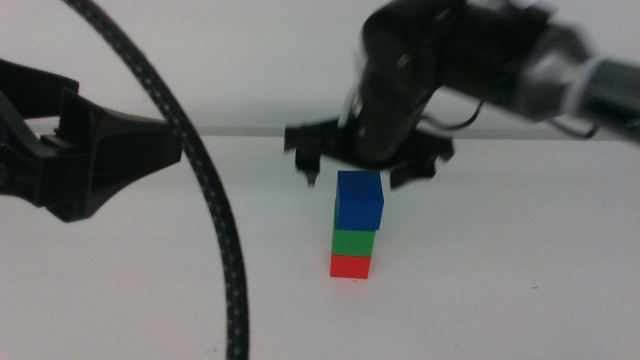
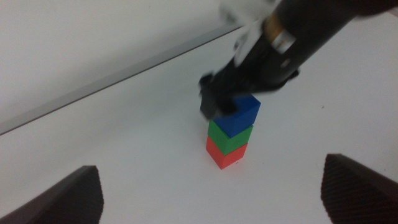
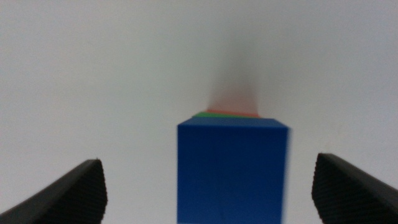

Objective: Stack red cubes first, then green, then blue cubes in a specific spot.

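The red cube (image 1: 351, 266) stands on the white table with the green cube (image 1: 354, 243) on it and the blue cube (image 1: 359, 200) on top, set slightly askew. My right gripper (image 1: 357, 172) hovers just over and behind the blue cube, jaws open wide on either side and not touching it. In the right wrist view the blue cube (image 3: 232, 169) sits between the spread jaws of my right gripper (image 3: 214, 190), with slivers of green and red beyond. My left gripper (image 2: 211, 196) is open and empty, held back from the stack (image 2: 229, 134) at the left (image 1: 100, 150).
A braided black cable (image 1: 215, 220) hangs across the left of the middle view. The table's far edge (image 1: 250, 135) runs behind the stack. White tabletop (image 1: 500, 280) lies around the stack.
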